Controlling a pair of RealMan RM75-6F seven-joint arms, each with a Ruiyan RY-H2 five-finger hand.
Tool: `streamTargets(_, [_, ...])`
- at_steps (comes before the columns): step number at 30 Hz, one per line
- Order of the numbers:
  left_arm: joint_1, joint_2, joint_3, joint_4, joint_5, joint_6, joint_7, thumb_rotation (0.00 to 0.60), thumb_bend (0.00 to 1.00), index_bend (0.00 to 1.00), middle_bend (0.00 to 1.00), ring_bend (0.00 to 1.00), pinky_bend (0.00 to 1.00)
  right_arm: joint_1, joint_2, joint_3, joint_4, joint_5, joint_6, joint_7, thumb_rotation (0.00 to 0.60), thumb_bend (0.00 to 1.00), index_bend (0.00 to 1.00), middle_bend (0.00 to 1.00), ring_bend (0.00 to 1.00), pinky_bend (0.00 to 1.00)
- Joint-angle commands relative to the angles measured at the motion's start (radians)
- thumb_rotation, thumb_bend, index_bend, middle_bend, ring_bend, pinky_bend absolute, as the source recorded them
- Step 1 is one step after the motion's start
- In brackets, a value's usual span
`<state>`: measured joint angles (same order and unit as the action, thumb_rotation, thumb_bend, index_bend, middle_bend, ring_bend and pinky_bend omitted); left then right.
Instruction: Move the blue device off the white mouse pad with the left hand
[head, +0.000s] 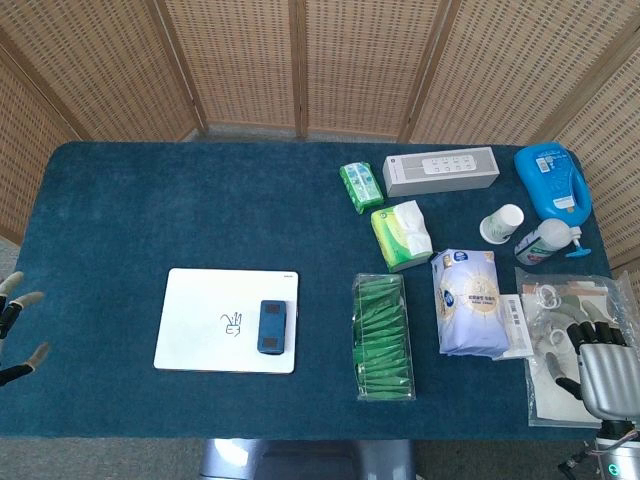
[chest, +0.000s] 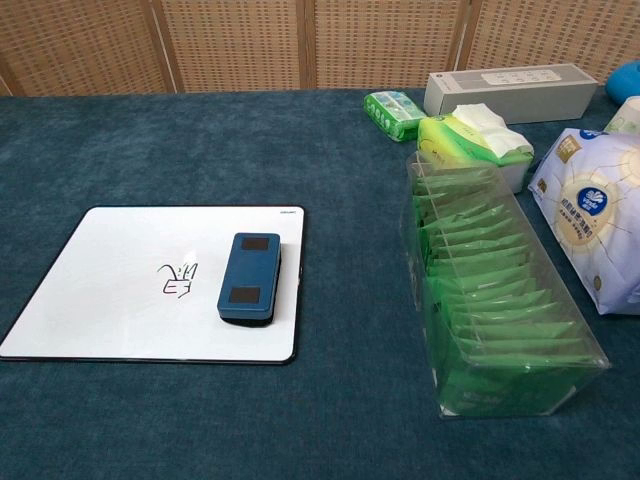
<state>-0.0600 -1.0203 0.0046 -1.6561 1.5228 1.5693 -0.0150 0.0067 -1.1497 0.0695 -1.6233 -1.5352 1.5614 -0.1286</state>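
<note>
The blue device (head: 271, 326) (chest: 249, 277) lies flat on the right part of the white mouse pad (head: 205, 318) (chest: 110, 290), beside a small black drawing. My left hand (head: 15, 325) shows only at the far left edge of the head view, fingers spread and holding nothing, well to the left of the pad. My right hand (head: 598, 362) hovers at the table's right front corner over a clear plastic bag, fingers apart and holding nothing. Neither hand appears in the chest view.
A clear box of green packets (head: 382, 336) (chest: 487, 290) stands right of the pad. Further right are a white tissue pack (head: 470, 302), a green tissue pack (head: 401, 235), a grey box (head: 441, 171), a paper cup (head: 502, 223) and a blue jug (head: 552, 181).
</note>
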Motion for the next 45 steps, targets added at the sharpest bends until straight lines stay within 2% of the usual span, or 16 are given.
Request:
streamTargets(1, [-0.001,-0.002,0.001,0.003,0.004,-0.007,-0.007,0.6,0.33,0.25,0.1,0.0,0.0,-0.002,0.004,-0.003,-0.003,-0.002,0.002,0.0,0.6,0.34,0.27,0.23,0.12,0.25])
streamTargets(10, [-0.042,0.016,-0.014,0.009,0.064,-0.034,-0.016,0.6,0.33,0.26,0.1,0.0,0.0,-0.022,0.024,-0.01,-0.022,-0.015,0.037,0.019,0.6,0.32,0.27,0.23,0.12,0.25])
streamTargets(16, [-0.151,0.024,-0.027,-0.003,0.125,-0.16,0.01,0.6,0.33,0.27,0.09,0.0,0.0,-0.026,0.026,-0.015,-0.034,-0.019,0.041,0.008,0.6,0.31,0.27,0.23,0.12,0.25])
streamTargets(22, [-0.29,0.023,-0.035,-0.007,0.19,-0.331,0.015,0.6,0.33,0.27,0.08,0.0,0.0,-0.037,0.029,-0.018,-0.051,-0.02,0.055,-0.014,0.6,0.31,0.27,0.23,0.12,0.25])
streamTargets(25, [-0.385,0.005,-0.045,0.017,0.236,-0.425,-0.005,0.6,0.33,0.27,0.07,0.0,0.0,-0.048,0.031,-0.019,-0.061,-0.016,0.069,-0.027,0.6,0.31,0.27,0.23,0.12,0.25])
streamTargets(35, [-0.573,-0.09,-0.037,0.119,0.387,-0.527,-0.054,0.6,0.33,0.25,0.05,0.0,0.0,-0.066,0.031,-0.014,-0.071,-0.002,0.091,-0.045,0.6,0.32,0.27,0.23,0.12,0.25])
streamTargets(40, [-0.681,-0.164,-0.003,0.186,0.495,-0.574,-0.048,0.6,0.3,0.19,0.01,0.0,0.0,-0.062,0.036,-0.005,-0.086,0.003,0.089,-0.067,0.6,0.32,0.27,0.23,0.12,0.25])
streamTargets(45, [-0.753,-0.233,0.029,0.237,0.523,-0.616,-0.077,0.6,0.3,0.18,0.0,0.0,0.0,-0.063,0.033,-0.002,-0.084,0.017,0.082,-0.071,0.6,0.32,0.27,0.23,0.12,0.25])
